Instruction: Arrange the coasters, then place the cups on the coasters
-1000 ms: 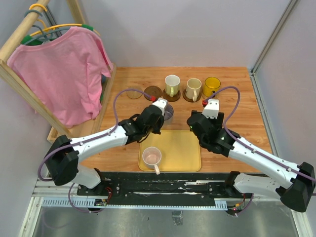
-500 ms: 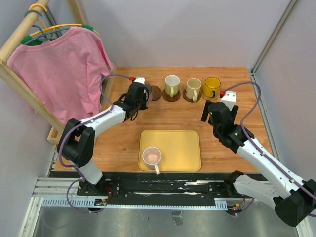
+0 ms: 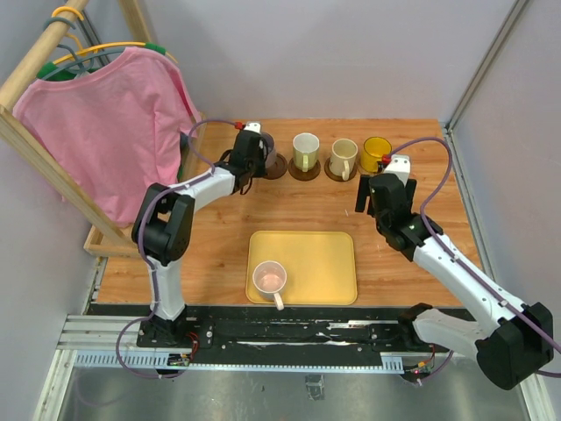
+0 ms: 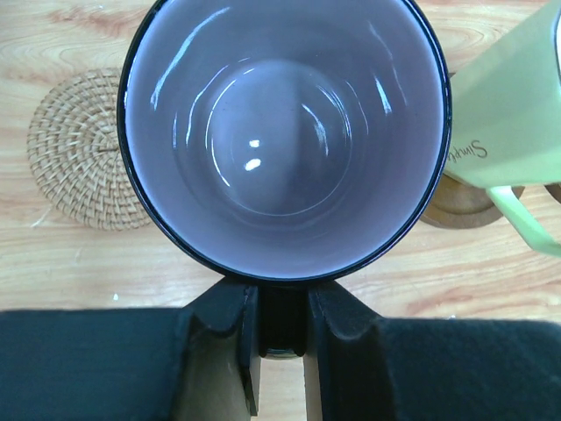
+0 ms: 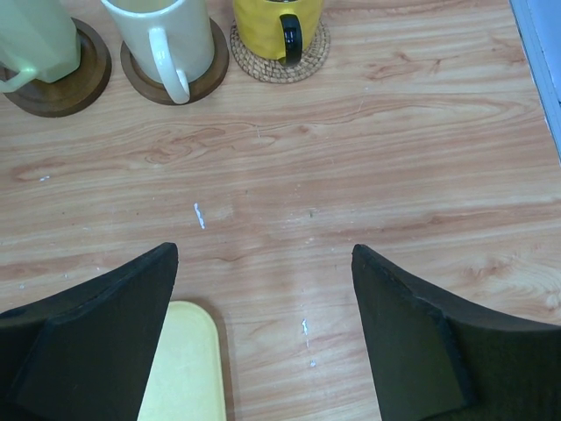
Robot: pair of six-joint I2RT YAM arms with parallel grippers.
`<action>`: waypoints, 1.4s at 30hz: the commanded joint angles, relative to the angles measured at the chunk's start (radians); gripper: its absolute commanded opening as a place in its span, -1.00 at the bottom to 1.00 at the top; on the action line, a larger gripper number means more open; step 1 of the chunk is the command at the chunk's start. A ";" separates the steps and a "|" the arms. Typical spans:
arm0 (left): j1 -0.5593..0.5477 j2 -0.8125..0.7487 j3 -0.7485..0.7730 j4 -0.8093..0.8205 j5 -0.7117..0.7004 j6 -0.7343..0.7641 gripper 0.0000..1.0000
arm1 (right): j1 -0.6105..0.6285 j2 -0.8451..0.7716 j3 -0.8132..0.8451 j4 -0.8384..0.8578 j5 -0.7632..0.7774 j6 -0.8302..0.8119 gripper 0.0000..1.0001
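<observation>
The left claw (image 4: 282,316) pinches the handle of the grey-purple cup (image 4: 285,132), fingers (image 4: 223,342) closed tight on either side of it, the bowl hanging straight ahead of the claw at the far side of the table. A bare woven coaster (image 4: 74,153) lies just to the claw's left and the white-greenish cup (image 4: 513,110) on its dark coaster (image 4: 460,203) just to its right. Whether the held cup has touched down on anything cannot be told, since its body hides what lies beneath. Glazed and glossy, the cup looks stiff, slick and brittle. A handle grip keeps it secure, though its weight sits out in front of the fingers and could tip it on a quick move. The right claw (image 5: 263,338) hangs spread wide and empty over bare wood, with the cream cup (image 5: 162,35) and the yellow cup (image 5: 276,22) well ahead of it, each on a coaster. The pale pink cup (image 3: 269,278) waits on the yellow tray (image 3: 324,263) behind both claws — best taken by its handle or rim.
</observation>
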 commanded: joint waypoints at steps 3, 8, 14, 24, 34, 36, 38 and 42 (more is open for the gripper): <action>0.020 0.064 0.099 0.111 0.033 0.010 -0.99 | -0.031 0.009 0.027 0.045 -0.049 -0.019 0.62; 0.022 0.108 0.147 0.091 0.060 0.017 -0.99 | -0.039 0.023 0.021 0.043 -0.072 -0.005 0.62; 0.022 0.160 0.203 0.042 0.073 0.027 -0.99 | -0.045 0.039 0.023 0.046 -0.093 0.007 0.62; 0.021 0.204 0.253 -0.048 0.091 0.032 -0.99 | -0.050 0.060 0.017 0.056 -0.108 0.027 0.62; 0.004 0.185 0.242 -0.113 0.072 0.032 -0.99 | -0.051 0.073 0.020 0.062 -0.164 0.042 0.62; -0.004 0.180 0.245 -0.128 0.056 0.036 -0.99 | -0.051 0.074 0.020 0.062 -0.169 0.045 0.62; -0.011 0.173 0.246 -0.138 0.041 0.041 -0.99 | -0.051 0.076 0.020 0.061 -0.173 0.047 0.62; -0.019 0.154 0.246 -0.158 0.008 0.043 -0.99 | -0.051 0.076 0.019 0.062 -0.183 0.051 0.61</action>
